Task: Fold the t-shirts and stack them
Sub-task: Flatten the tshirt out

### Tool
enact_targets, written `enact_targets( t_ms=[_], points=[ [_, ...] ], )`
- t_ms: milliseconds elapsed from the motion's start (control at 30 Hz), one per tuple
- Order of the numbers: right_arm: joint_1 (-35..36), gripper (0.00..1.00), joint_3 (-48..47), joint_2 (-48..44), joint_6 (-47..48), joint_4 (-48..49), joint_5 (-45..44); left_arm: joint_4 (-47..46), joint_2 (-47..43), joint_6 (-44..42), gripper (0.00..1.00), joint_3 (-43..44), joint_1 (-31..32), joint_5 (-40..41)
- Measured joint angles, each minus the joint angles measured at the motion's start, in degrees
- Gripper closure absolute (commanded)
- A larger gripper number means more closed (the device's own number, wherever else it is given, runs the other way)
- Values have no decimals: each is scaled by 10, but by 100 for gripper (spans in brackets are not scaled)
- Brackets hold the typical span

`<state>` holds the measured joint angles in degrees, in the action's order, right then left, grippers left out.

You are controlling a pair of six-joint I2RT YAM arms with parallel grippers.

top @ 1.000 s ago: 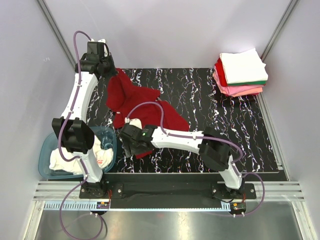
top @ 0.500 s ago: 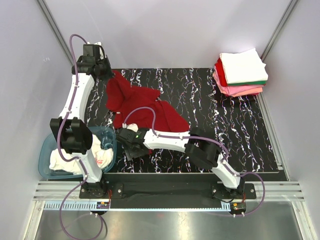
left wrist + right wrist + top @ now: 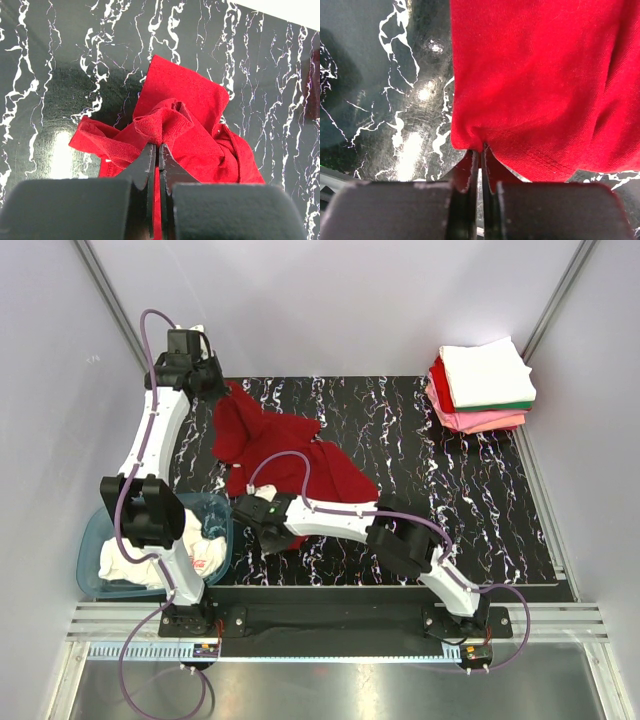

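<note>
The right gripper (image 3: 481, 150) has just clenched on the near hem of the dark red t-shirt (image 3: 290, 455). The left gripper (image 3: 158, 148) grasps its far corner, so it is probably ready for spreading.

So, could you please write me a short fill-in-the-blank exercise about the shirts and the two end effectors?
The left end effector and the right end effector each pinch the crumpled shirt, whose colour is ____.
The top shirt of the folded stack is ____.
The tub sits on the robot's ____ side.
Missing words: red; white; left.
</note>
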<state>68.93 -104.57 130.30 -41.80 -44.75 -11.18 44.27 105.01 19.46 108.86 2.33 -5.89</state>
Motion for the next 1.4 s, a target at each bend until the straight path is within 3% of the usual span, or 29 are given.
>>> enact_targets(
  t_ms=[200,333,467,600,767,1033,1200,1400],
  points=[
    [-5,100,57,-38,-6,27,-12,0,-12,0,100,-8,0,-3],
    [-27,100,121,-116,3,-22,-51,1,-60,0,100,-26,0,-12],
    [-60,100,116,-269,42,-83,-109,-22,-171,0,100,-64,0,-35],
    [-65,100,10,-464,113,-107,-150,-57,-287,-2,100,-74,0,-62],
    [-63,100,-76,-631,195,-98,-155,-120,-430,-16,100,-67,0,-83],
    [-63,100,-60,-838,312,-53,-168,-261,-611,-37,100,-95,0,-94],
    [-63,100,-26,-859,412,2,-278,-322,-600,-47,100,-73,0,-113],
    [-67,100,76,-788,580,155,-409,-364,-466,-51,100,-56,0,-142]
  ],
)
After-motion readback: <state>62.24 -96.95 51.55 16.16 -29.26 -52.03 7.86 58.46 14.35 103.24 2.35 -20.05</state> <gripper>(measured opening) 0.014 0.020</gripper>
